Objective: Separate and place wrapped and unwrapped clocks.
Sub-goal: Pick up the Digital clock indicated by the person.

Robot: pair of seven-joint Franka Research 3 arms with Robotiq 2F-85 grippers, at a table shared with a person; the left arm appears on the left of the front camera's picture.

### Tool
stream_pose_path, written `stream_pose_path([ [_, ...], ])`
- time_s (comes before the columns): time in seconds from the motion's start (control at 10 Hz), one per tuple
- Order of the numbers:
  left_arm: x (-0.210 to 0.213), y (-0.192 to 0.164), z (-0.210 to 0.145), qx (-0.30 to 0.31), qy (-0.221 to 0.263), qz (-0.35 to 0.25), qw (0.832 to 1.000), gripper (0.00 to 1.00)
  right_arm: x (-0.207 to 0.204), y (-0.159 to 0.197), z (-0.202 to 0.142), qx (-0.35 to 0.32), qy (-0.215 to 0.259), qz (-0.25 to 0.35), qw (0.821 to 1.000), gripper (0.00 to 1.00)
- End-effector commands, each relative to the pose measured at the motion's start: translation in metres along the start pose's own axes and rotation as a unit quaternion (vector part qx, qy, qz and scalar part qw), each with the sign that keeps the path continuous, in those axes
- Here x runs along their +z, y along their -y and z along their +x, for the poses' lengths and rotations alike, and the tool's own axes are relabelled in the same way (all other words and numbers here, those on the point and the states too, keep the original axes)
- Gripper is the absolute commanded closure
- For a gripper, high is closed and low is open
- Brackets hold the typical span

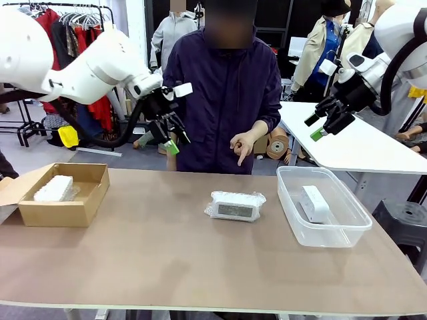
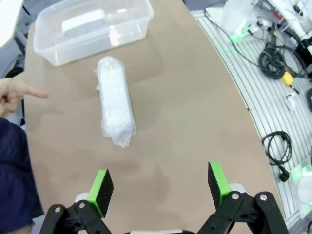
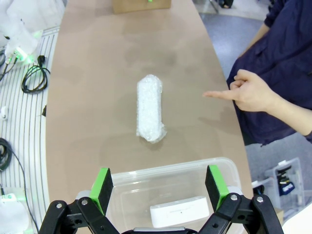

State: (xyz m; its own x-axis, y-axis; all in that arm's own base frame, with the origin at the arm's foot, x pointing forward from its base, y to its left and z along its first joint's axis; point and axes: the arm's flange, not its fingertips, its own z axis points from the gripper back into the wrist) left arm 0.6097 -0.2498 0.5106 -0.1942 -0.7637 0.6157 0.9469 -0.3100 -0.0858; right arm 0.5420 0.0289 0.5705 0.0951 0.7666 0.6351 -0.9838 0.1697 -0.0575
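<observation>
Our left hand (image 1: 177, 141) and right hand (image 1: 313, 127) hover empty, fingers apart. The loose wrapped clock (image 1: 235, 205) lies mid-way along the counter (image 1: 167, 260), below and between them, long axis side to side. The left hand looks slightly nearer, lined up across its narrow width.

Front cam faced person (image 1: 223, 100) across table (image 1: 200, 280). Both wrist cams looked down fr high up, sharing wrapped clock (image 2: 115, 100) beyond fingers (image 2: 102, 187).

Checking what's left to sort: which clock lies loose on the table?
The bubble-wrapped clock mid-table, near the person's pointing hand. The other wrapped clock sits in the cardboard box, the bare clock in the clear tub.
</observation>
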Motion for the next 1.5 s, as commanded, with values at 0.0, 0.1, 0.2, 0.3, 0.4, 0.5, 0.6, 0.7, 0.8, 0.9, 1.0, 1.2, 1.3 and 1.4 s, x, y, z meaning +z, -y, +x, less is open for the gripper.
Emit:
stream_pose_path([
  [0.0, -0.010, -0.017, 0.010, 0.007, -0.046, 0.010, 0.999, 0.00, 0.002, 0.001, 0.002, 0.002, 0.001, 0.001, 1.000, 0.00],
  [0.1, -0.031, -0.023, 0.018, 0.007, -0.081, 0.032, 0.996, 0.00, 0.002, 0.001, 0.002, 0.002, 0.001, 0.001, 1.000, 0.00],
  [0.2, -0.048, -0.026, 0.023, -0.002, -0.099, 0.029, 0.995, 0.00, 0.002, 0.001, 0.002, 0.002, 0.001, 0.001, 1.000, 0.00],
  [0.3, -0.060, -0.027, 0.027, -0.010, -0.119, 0.027, 0.992, 0.00, 0.002, 0.001, 0.002, 0.002, 0.001, 0.001, 1.000, 0.00],
  [0.4, -0.072, -0.029, 0.031, -0.017, -0.147, 0.028, 0.989, 0.00, 0.002, 0.001, 0.002, 0.002, 0.001, 0.001, 1.000, 0.00],
  [0.5, -0.078, -0.032, 0.034, -0.020, -0.149, 0.030, 0.988, 0.00, 0.002, 0.001, 0.002, 0.002, 0.001, 0.001, 1.000, 0.00],
  [0.6, -0.079, -0.031, 0.035, -0.020, -0.140, 0.025, 0.990, 0.00, 0.002, 0.001, 0.002, 0.002, 0.001, 0.001, 1.000, 0.00],
  [0.7, -0.066, -0.029, 0.031, -0.026, -0.118, 0.014, 0.993, 0.00, 0.002, 0.001, 0.002, 0.002, 0.001, 0.001, 1.000, 0.00],
  [0.8, -0.087, -0.029, 0.035, -0.029, -0.140, 0.021, 0.989, 0.00, 0.002, 0.001, 0.002, 0.002, 0.001, 0.001, 1.000, 0.00],
  [0.9, -0.087, -0.029, 0.035, -0.029, -0.140, 0.021, 0.989, 0.00, 0.002, 0.001, 0.002, 0.002, 0.001, 0.001, 1.000, 0.00],
  [1.0, -0.087, -0.029, 0.035, -0.029, -0.140, 0.021, 0.989, 0.00, 0.002, 0.001, 0.002, 0.002, 0.001, 0.001, 1.000, 0.00],
  [1.2, -0.087, -0.029, 0.035, -0.029, -0.140, 0.021, 0.989, 0.00, 0.002, 0.001, 0.002, 0.002, 0.001, 0.001, 1.000, 0.00],
  [1.3, -0.089, -0.029, 0.036, -0.031, -0.135, 0.016, 0.990, 0.00, 0.002, 0.001, 0.002, 0.002, 0.001, 0.001, 1.000, 0.00],
  [1.4, -0.089, -0.032, 0.043, -0.043, -0.158, 0.011, 0.987, 0.00, 0.002, 0.001, 0.002, 0.002, 0.001, 0.001, 1.000, 0.00],
])
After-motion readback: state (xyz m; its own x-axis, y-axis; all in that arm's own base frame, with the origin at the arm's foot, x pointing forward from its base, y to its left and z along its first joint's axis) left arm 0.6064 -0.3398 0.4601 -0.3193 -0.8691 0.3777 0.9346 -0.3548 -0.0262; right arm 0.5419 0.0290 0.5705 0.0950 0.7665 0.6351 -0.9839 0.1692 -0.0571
